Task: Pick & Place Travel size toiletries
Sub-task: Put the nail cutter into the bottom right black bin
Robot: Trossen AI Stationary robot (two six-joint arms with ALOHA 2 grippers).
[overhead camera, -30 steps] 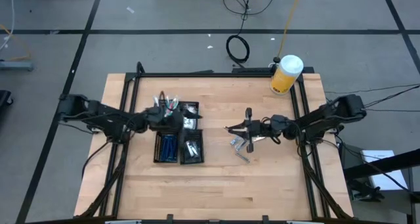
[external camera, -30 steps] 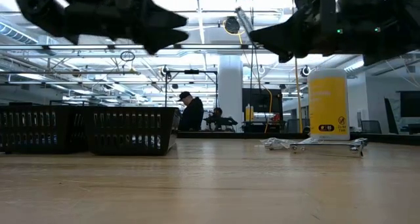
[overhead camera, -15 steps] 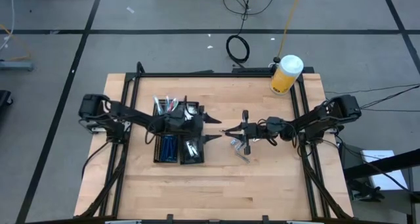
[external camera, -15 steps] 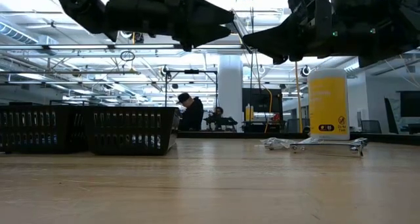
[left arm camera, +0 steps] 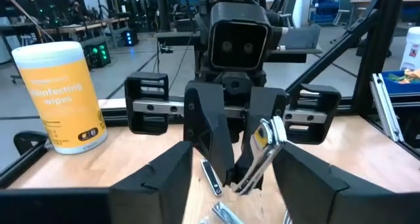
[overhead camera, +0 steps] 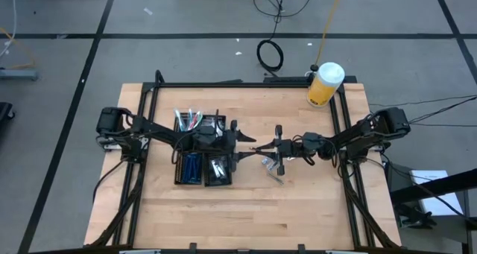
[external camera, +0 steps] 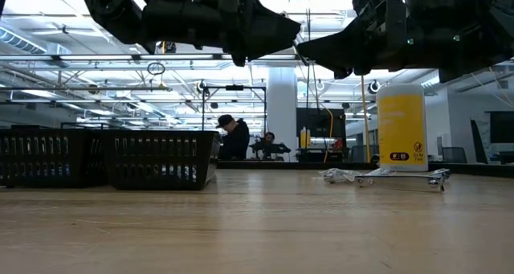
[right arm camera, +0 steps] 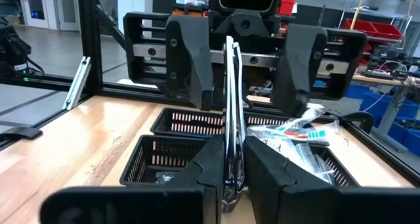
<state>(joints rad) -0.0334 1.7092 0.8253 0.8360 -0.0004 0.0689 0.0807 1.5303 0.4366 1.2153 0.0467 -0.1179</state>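
Holding a silvery nail clipper pinched level at mid-table, the right gripper (overhead camera: 257, 147) faced the left gripper's (overhead camera: 237, 140) spread jaws; they should close squarely before any release.

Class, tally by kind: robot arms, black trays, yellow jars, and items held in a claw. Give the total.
robot arms: 2 (left arm, right arm)
black trays: 3
yellow jar: 1
silvery toiletry held in the right claw: 1
total: 7

wood worktop (overhead camera: 246, 209) carries black trays (overhead camera: 203, 159), yellow jar (overhead camera: 324, 85), loose silvery nail clippers just below right arm's fingers (overhead camera: 262, 147)
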